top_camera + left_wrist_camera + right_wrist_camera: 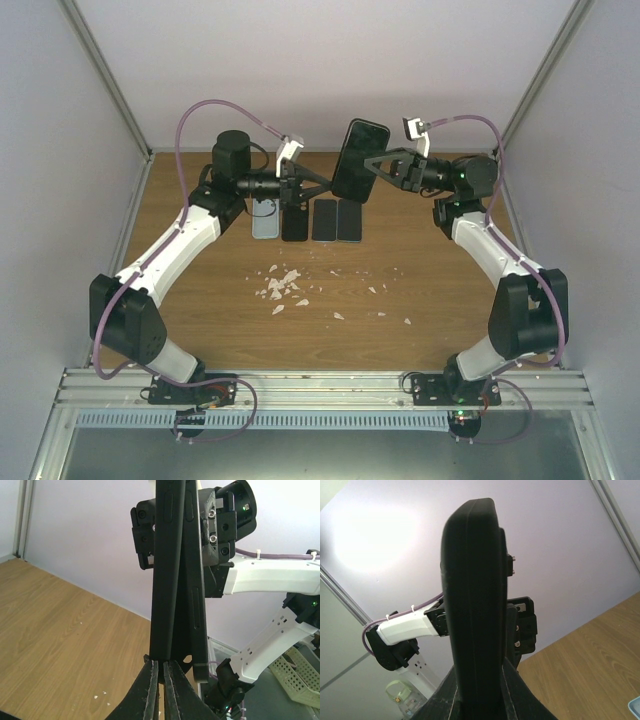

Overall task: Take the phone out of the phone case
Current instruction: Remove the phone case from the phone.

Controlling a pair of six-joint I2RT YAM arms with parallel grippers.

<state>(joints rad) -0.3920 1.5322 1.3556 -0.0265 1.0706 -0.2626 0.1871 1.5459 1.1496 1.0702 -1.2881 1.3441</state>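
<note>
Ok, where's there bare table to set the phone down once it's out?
Bare table lies right of the row of phones, up to the right arm, and along the near edge between the arm bases. Crowded: the centre, strewn with white scraps, and under the held cased phone.

Matt black phone case (pixel 165 580), wood-grain table (pixel 420 290) (smooth)

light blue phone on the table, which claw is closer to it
Left. The left claw hangs in the air just right of the light blue phone, pinching the phone case. The right claw grips the case from its other side, farther right.
</note>
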